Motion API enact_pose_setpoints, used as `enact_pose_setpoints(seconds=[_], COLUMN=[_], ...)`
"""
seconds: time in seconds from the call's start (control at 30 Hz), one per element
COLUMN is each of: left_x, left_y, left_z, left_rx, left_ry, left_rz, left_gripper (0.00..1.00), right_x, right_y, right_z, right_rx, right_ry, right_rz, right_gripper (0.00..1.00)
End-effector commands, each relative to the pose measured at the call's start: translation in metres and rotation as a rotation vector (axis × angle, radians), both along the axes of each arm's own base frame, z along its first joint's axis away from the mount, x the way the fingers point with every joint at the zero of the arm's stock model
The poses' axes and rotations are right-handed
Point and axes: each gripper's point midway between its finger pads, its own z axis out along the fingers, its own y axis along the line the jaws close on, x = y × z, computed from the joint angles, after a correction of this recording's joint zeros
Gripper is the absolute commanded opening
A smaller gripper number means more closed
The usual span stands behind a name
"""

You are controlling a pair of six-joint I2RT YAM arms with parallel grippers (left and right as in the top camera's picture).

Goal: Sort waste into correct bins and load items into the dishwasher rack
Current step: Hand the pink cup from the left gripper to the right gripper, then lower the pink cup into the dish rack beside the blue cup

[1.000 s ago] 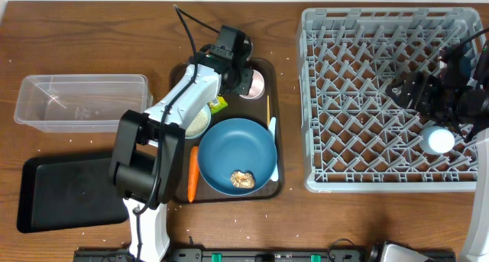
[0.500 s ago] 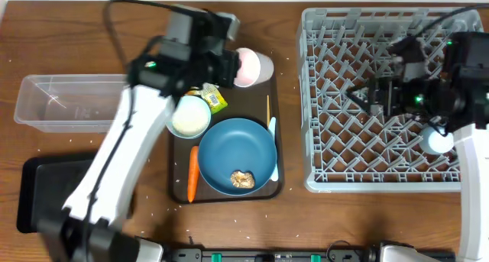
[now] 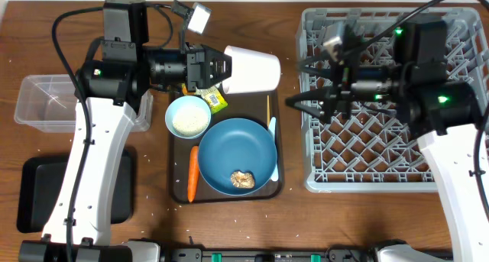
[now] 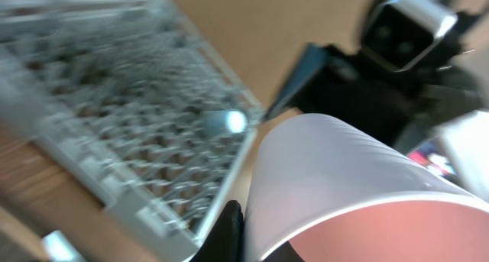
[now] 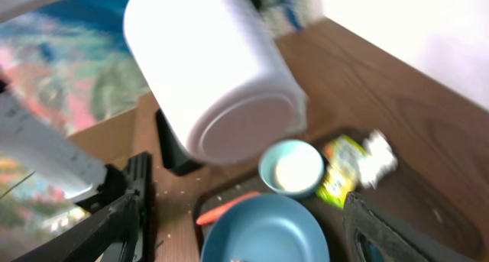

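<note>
Pink cup mid-air, handover twd rack

The dishwasher rack (image 3: 367, 184) stands at the right. The pink cup (image 3: 250, 69) lies sideways in the air over the far edge of the brown tray (image 3: 177, 193), base twd the right arm, and the left gripper (image 3: 216, 68) clamps it at the rim. The right gripper (image 3: 299, 85) is spread wide and holds nothing, near the base. I think it should close squarely on the cup body before the left lets go.

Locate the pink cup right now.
Overhead, the pink cup lies sideways in the left gripper, raised over the tray's far edge, just beyond the bowl and left of the rack.
</note>
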Motion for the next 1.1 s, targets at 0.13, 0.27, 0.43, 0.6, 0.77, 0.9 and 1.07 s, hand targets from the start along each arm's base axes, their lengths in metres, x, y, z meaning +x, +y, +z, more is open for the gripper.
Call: enact_pose_setpoints(seconds=[0.13, 0.27, 0.43, 0.6, 0.77, 0.9, 1.07], left_x=[-0.027, -0.027, -0.027, -0.027, -0.027, -0.027, -0.027], left_y=[-0.002, -0.002, -0.002, -0.002, -0.002, -0.002, -0.002], left_z=[0.027, 0.027, 0.027, 0.027, 0.027, 0.027, 0.027], left_rx=[-0.13, -0.13, -0.13, -0.13, -0.13, -0.13, -0.13], left_ry=[0.007, 0.014, 0.017, 0.017, 0.016, 0.016, 0.016], left_rz=[-0.152, -0.151, -0.151, -0.151, -0.151, -0.15, -0.15], left_gripper=[0.06, 0.06, 0.06, 0.06, 0.06, 0.06, 0.39], right_x=[-0.034, -0.035, -0.032, -0.027, -0.027, -0.028, -0.023], right_y=[0.04, 0.049, 0.052, 0.054, 0.054, 0.054, 0.054], right_z=[0.014, 0.019, 0.028, 0.039, 0.041, 0.041, 0.039], right_rx=[0.052, 0.058, 0.077, 0.105, 0.113, 0.115, 0.102], right_ry=[-0.155, -0.214, -0.273, -0.289, -0.257, -0.244, -0.226], right_rz=[0.204, 0.222, 0.224, 0.209, 0.202, 0.202, 0.169], right_gripper=[0.79, 0.77, 0.75, 0.71, 0.56, 0.45, 0.38])
